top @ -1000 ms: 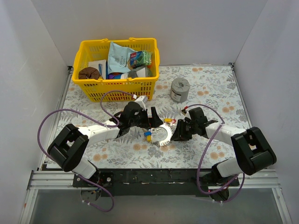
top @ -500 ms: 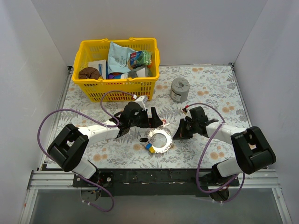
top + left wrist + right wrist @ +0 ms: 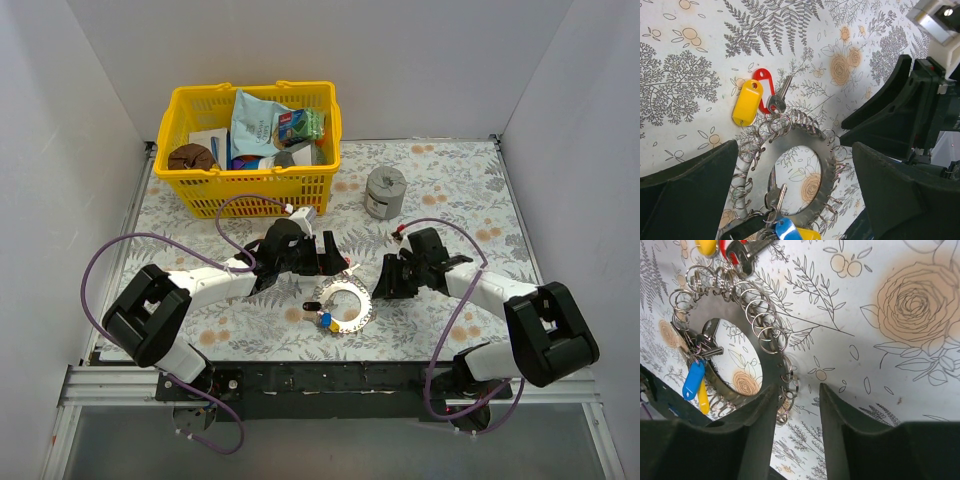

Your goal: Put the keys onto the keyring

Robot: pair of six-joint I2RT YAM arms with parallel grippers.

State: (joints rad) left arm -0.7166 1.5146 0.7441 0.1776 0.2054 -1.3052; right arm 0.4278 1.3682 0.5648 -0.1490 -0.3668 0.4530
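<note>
Keyring [image 3: 360, 308] lies flat mid-surface: a flat steel disc with a wide hole and small split loops [image 3: 747, 160] all round the rim. Yellow basket [image 3: 250, 190] is at its 11 o'clock and grey cylinder [image 3: 385, 190] at 1 o'clock, both well apart from it.

Left end effector [image 3: 330, 256] sits at the disc's 11 o'clock. Its fingers [image 3: 687, 190] are spread wide and empty, straddling the disc in the wrist view. Right end effector [image 3: 388, 282] is low at 3 o'clock, jaws parted a little with nothing between. One finger [image 3: 757, 435] is over the rim loops; cannot tell if it touches.

Keys: blue tag [image 3: 692, 380] and yellow tag [image 3: 702, 399] are bunched at the disc's 7 o'clock, with silver keys [image 3: 776, 192] lying in the hole. These look hung on loops. Second yellow tag [image 3: 747, 102], red tag [image 3: 762, 77] and a bare key [image 3: 780, 95] lie at the 12 o'clock edge, touching the loops. Cannot tell whether they are threaded.

Handling, as a judgement:
- The disc is stiff, thin and slick, and lying flat on the surface it gives no edge to get under.
- Best hold is across the band, one finger through the hole, on a stretch free of keys.
- The loops are floppy and will swing.
- The keys are light, rigid and slippery, so pinch the plastic tag or head rather than the blade.
</note>
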